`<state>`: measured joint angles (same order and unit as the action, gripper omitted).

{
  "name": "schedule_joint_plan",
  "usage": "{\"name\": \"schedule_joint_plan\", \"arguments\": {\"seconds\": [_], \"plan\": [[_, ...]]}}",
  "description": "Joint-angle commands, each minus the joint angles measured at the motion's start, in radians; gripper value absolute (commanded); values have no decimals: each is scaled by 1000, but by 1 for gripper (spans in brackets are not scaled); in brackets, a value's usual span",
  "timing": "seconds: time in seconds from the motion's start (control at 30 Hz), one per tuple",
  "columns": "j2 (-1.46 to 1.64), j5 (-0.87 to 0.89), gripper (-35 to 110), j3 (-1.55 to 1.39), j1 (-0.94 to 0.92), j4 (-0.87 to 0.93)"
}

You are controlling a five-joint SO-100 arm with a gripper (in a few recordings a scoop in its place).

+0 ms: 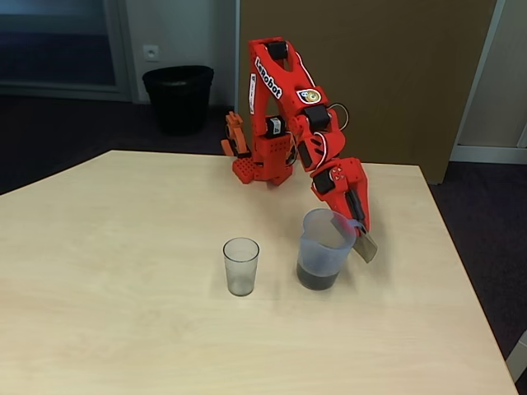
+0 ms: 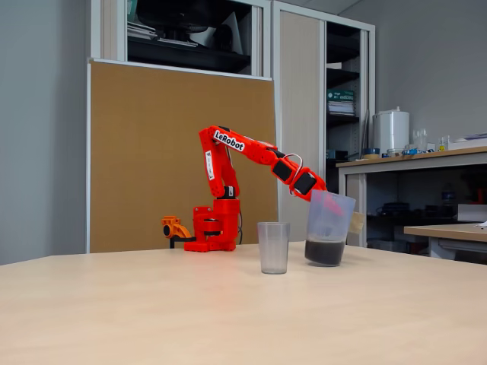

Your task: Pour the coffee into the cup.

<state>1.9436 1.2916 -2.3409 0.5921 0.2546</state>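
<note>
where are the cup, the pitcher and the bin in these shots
cup [image 1: 240,267], a fixed view, on its clear side wall
pitcher [image 1: 323,239], a fixed view, on its translucent wall above the coffee
bin [image 1: 177,97], a fixed view, on its black front, on the floor behind the table

We note the coffee [image 1: 317,278], a dark, almost black liquid, sitting as a shallow layer at the bottom of the translucent pitcher [image 1: 323,243]. That pitcher rests on the table directly at the gripper [image 1: 360,233], which meets its cardboard-taped handle [image 1: 365,246]. In both fixed views it leans slightly. We record the cup [image 1: 240,266] as a small clear greyish tumbler, upright and empty, standing apart from the gripper, just beside the pitcher, not touching.
</note>
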Motion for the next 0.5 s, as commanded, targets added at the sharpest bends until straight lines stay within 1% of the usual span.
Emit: {"name": "schedule_joint_plan", "arguments": {"seconds": [0.0,0.2,0.3,0.47], "plan": [[78,15,0,72,-8,37],[112,54,0,89,-21,64],[130,112,0,87,-25,58],[161,258,0,46,-28,-12]]}}
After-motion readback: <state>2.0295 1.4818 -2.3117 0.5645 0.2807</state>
